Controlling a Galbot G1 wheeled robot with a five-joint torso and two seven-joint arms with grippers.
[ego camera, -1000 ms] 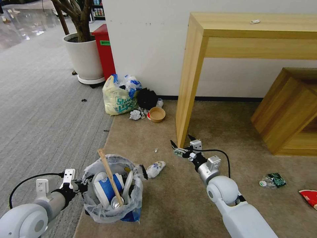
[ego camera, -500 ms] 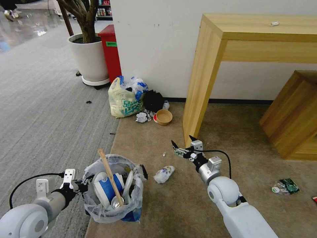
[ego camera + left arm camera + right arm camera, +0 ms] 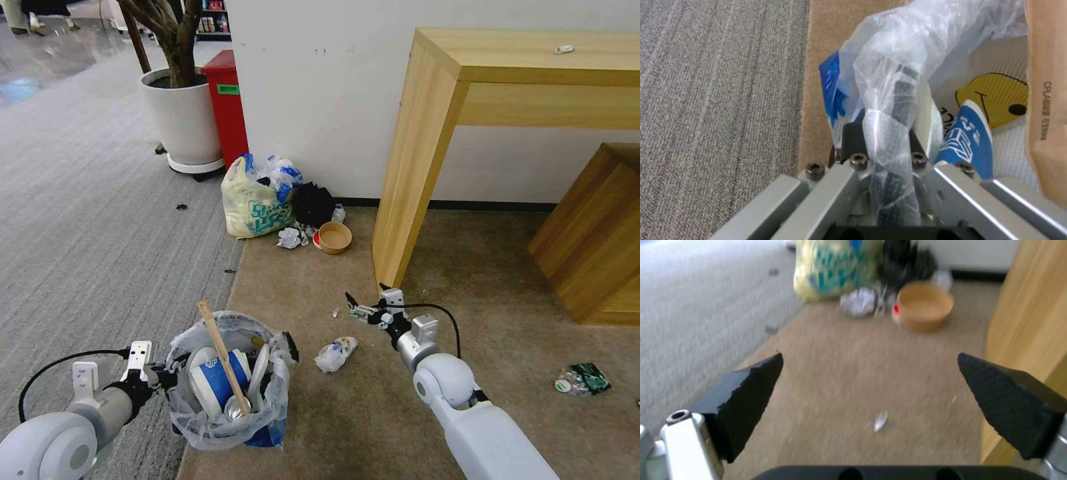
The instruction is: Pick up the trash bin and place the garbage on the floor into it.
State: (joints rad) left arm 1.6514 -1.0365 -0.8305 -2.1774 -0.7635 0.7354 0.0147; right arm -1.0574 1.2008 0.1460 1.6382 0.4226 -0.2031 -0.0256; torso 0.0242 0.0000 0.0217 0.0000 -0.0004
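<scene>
Half full already: trash bin [image 3: 227, 383] sits low at 7 o'clock in the head view, on the edge where the beige floor [image 3: 373, 400] meets the grey ribbed carpet [image 3: 87, 220]. Inside: blue-white paper cup [image 3: 215, 381], wooden stick [image 3: 223, 357], crushed can [image 3: 236, 408].

Left gripper [image 3: 157, 375] is pinched on the bin's rim through the liner bag [image 3: 889, 86], at the bin's 9 o'clock, and carries it.

Closest garbage: crumpled wrapper [image 3: 335, 353], just off the bin's 3 o'clock. Tiny white scrap [image 3: 335, 312] a bit beyond it.

Right gripper [image 3: 365, 298] hovers above the carpet at about 1 o'clock from the wrapper, jaws spread wide, nothing between them. Wrist view looks past the fingertips [image 3: 753, 386] at the scrap [image 3: 881, 421], the brown bowl [image 3: 925, 305] and the yellowish shopping bag [image 3: 835, 268].

Likely step: reach for the wrapper. To do it well, I'd pull back and left until it's centred between the jaws, drop straight down, and close on the bulky middle since it's soft. Keep clear of the table leg [image 3: 400, 193] at the gripper's 1 o'clock. Hold the bin level, since the stick pokes out.

Green-black packet [image 3: 581, 379] lies far off at 3 o'clock.
</scene>
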